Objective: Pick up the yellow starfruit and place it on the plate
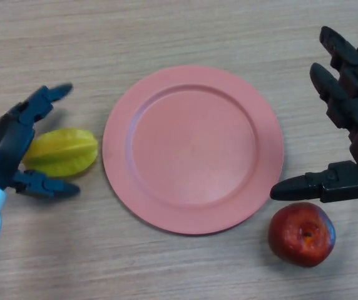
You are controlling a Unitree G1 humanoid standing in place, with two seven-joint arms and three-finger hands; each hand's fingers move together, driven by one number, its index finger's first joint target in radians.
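A yellow starfruit (63,152) lies on the wooden table just left of a pink plate (193,149), which holds nothing. My left hand (9,147) sits at the starfruit's left end, open, with fingers above the fruit and the thumb below it, bracketing it and closing. My right hand (348,119) hovers open at the plate's right edge, its thumb pointing toward the rim.
A red apple (301,234) rests on the table below my right hand, close to the plate's lower right rim.
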